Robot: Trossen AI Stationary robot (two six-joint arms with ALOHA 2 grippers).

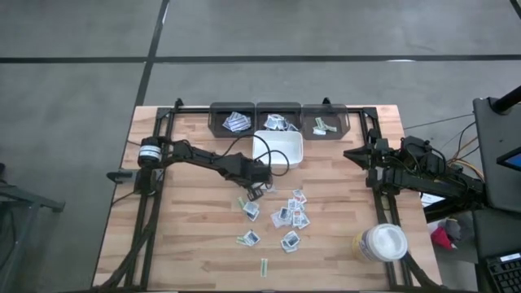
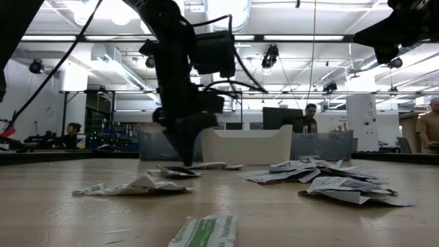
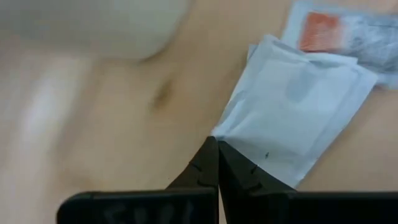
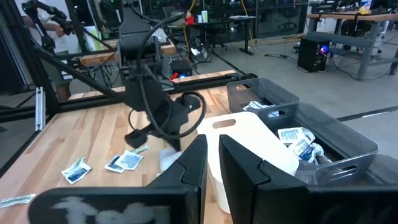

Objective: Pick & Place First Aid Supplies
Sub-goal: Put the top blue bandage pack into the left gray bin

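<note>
**Left gripper pinches the corner of a white packet**

Nearest the low camera, a green-printed packet (image 2: pixel 204 232) lies flat at the bottom centre of the frame, with a crumpled white packet (image 2: pixel 134 185) behind it to the left and a heap of packets (image 2: pixel 329 180) at the right. Beyond them the left gripper (image 2: pixel 186 154) points straight down to the wooden table (image 2: pixel 68 219), its tip at a packet lying on the boards.

The left wrist view shows the fingers (image 3: pixel 202 171) clenched together on the corner of a plain white packet (image 3: pixel 298 112), which lies flat on the wood. A packet with an orange-red patch (image 3: pixel 323 31) sits at the upper right of that frame, partly under the white one.

In the high view the left gripper (image 1: pixel 259 189) is just below the white tray (image 1: pixel 278 149) at the centre of the frame. The loose packets (image 1: pixel 289 213) are scattered over the middle and lower centre of the table, and one narrow pale strip (image 1: pixel 264 267) lies apart at the bottom. Three dark bins (image 1: pixel 279 119) line the top edge of the table, each with some packets inside. A white-lidded jar (image 1: pixel 381 242) stands at the lower right.

The right gripper (image 1: pixel 355 154) waits over the right side of the table, well clear of the packets. Its fingers (image 4: pixel 193 165) stand slightly apart with nothing between them.

People show in the room behind the table.
</note>
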